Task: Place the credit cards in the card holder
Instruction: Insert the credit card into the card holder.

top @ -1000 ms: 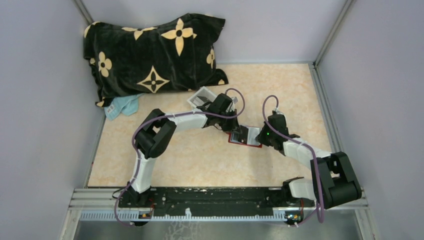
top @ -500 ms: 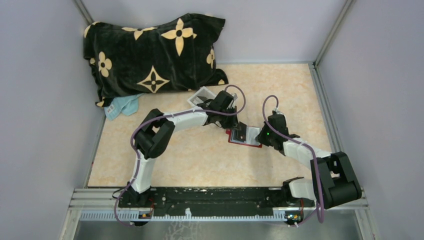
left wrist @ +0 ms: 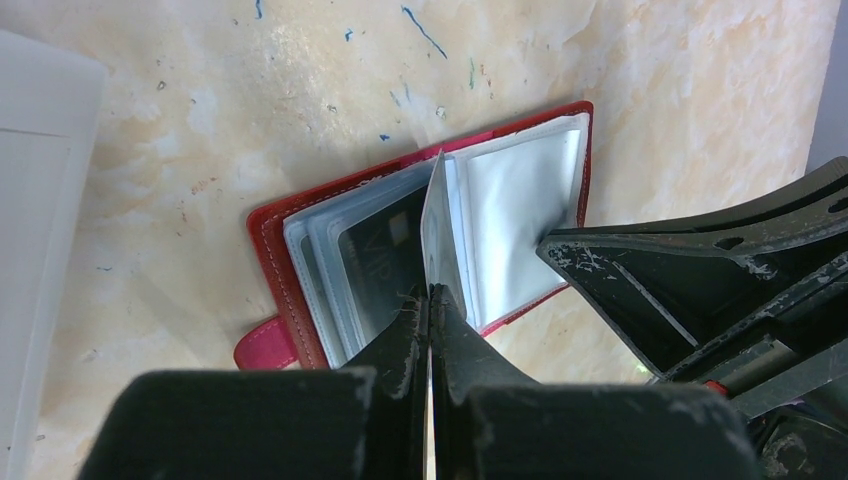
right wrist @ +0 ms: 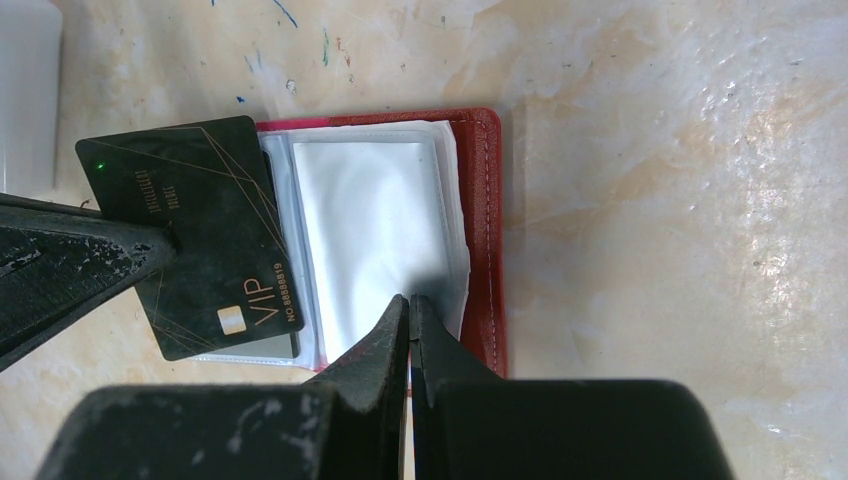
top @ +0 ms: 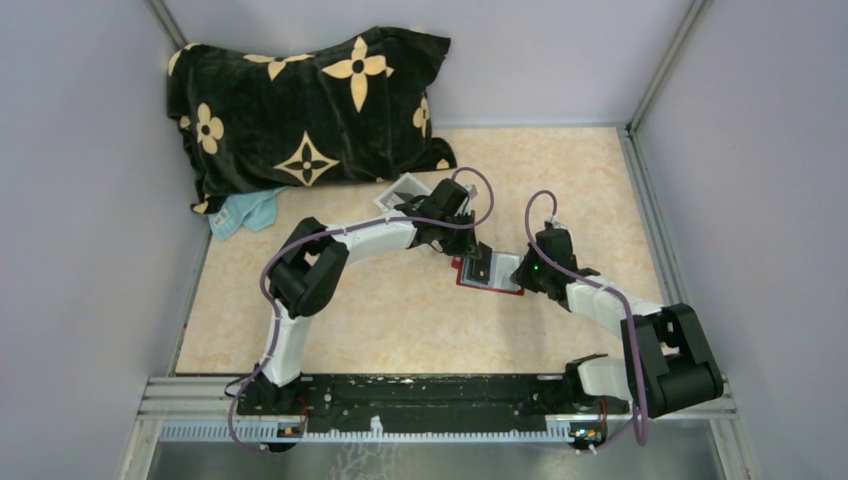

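The red card holder [top: 488,273] lies open on the table, its clear sleeves [right wrist: 375,220] facing up. My left gripper [left wrist: 428,292] is shut on a black credit card [right wrist: 195,235] marked VIP. It holds the card on edge [left wrist: 436,215], tilted over the holder's left page. A grey card edge [right wrist: 270,346] shows in the left sleeve beneath it. My right gripper [right wrist: 410,298] is shut, its tips down on the holder's right page near the red border [right wrist: 490,230]. In the top view the left gripper [top: 463,251] and right gripper [top: 516,272] flank the holder.
A small white tray [top: 403,194] stands just behind the left wrist and shows at the left edge as a white tray [left wrist: 35,200]. A black flowered pillow [top: 310,110] and a light blue cloth [top: 245,212] lie at the back left. Walls enclose the table.
The left wrist has edged slightly toward the back with the card still in its grip. The right arm and the holder have not moved.
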You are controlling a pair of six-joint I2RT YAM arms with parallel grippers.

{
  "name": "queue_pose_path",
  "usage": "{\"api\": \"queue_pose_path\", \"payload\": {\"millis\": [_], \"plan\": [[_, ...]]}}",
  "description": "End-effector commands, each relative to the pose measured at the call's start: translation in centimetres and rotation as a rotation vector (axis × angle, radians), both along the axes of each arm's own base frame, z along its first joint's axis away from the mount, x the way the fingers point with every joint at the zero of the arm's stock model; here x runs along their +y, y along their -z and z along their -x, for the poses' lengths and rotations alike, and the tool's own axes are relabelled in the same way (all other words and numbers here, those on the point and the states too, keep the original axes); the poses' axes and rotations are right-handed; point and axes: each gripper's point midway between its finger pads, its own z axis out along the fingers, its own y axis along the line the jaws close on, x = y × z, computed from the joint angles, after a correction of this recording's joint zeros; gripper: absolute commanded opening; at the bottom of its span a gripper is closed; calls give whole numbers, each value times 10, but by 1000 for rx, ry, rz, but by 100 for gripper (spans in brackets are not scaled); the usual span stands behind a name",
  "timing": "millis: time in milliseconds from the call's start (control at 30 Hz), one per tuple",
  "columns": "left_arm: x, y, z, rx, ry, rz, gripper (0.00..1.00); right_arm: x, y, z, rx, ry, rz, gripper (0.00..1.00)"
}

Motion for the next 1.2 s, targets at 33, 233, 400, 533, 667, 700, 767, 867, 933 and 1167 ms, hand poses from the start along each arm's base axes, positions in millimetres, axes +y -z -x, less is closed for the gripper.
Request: {"api": "queue_pose_path", "payload": {"millis": [33, 233, 400, 533, 667, 700, 767, 867, 933, 1167], "plan": [[-1, 19, 11, 8, 52, -51, 0, -8, 17, 13, 62, 13, 31, 0], [-8, 23, 19, 15, 69, -49, 0, -8, 17, 13, 62, 12, 32, 0], [-7, 26, 23, 18, 63, -52, 0, -8, 17, 13, 64, 13, 31, 0], [-6, 31, 25, 29, 51, -44, 0, -8, 16, 12, 62, 12, 31, 0], [-8, 32, 28, 41, 46, -29, 0, -8, 17, 12, 65, 10, 32, 0], [-9, 32, 28, 44, 44, -24, 0, -8, 17, 12, 64, 9, 31, 0], [-10, 31, 28, 49, 42, -12, 0, -8, 17, 12, 66, 10, 31, 0], [-12, 24, 26, 37, 35, -2, 0, -7, 17, 11, 65, 7, 30, 0], [-11, 9, 19, -8, 18, 5, 0, -6, 15, 11, 63, 0, 26, 0], [12, -47, -7, -166, -65, -6, 0, -4, 1, 4, 23, -30, 30, 0]]}}
